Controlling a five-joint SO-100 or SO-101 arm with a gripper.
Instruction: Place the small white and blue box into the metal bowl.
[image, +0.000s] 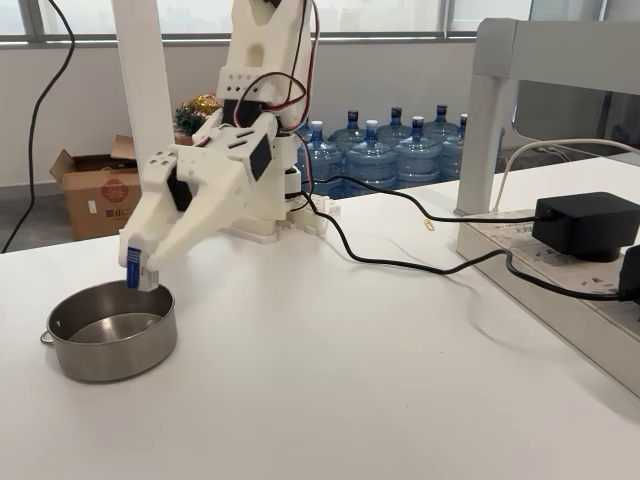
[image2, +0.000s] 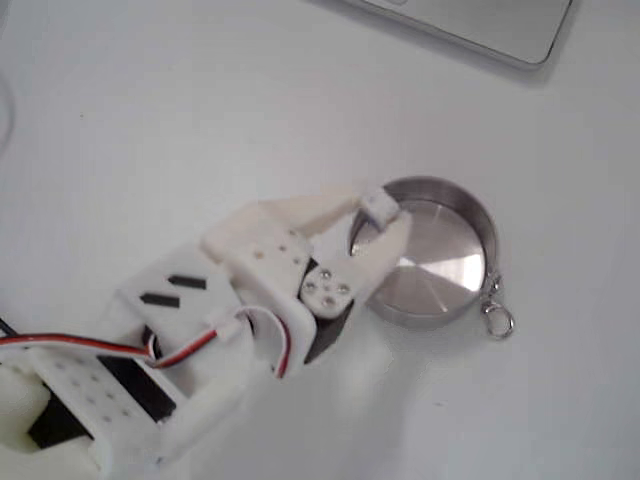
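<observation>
The metal bowl (image: 110, 332) stands at the near left of the white table; from above the bowl (image2: 435, 262) is round and shiny, with a small ring at its lower right. My white gripper (image: 142, 270) reaches down over the bowl's back rim and is shut on the small white and blue box (image: 134, 268), held upright just above the rim. Seen from above, the box (image2: 378, 206) sits between the fingertips of the gripper (image2: 378, 212), at the bowl's left edge. Nothing lies inside the bowl.
A black cable (image: 400, 262) runs across the table from the arm's base to a black power adapter (image: 585, 224) on a grey strip at the right. A white post (image: 145, 75) rises behind the gripper. Water bottles (image: 395, 150) and a cardboard box (image: 98, 190) stand on the floor behind.
</observation>
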